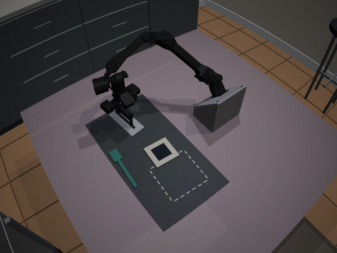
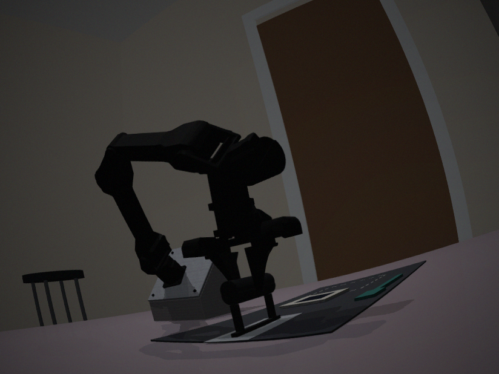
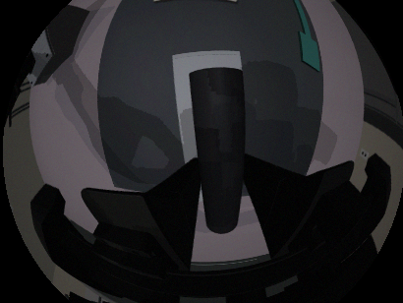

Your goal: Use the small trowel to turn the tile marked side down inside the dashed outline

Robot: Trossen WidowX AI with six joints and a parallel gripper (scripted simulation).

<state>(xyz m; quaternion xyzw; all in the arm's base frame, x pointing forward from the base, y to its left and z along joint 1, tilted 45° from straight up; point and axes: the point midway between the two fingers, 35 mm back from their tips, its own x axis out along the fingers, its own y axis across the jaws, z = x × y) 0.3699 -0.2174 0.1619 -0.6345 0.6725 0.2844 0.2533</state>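
Note, in the top view, teal paddle-shaped tool along left edge of mat. Find gripper clamped on black handle of trowel, pale blade flat on mat. Record tile farther right, marked side up, mostly outside dashed outline.

tile cut off by wrist view's top edge, trowel blade mostly hidden

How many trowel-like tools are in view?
2: a black-handled trowel, its handle gripped between the jaws, and a teal tool lying flat along a long edge of the mat. No others show.
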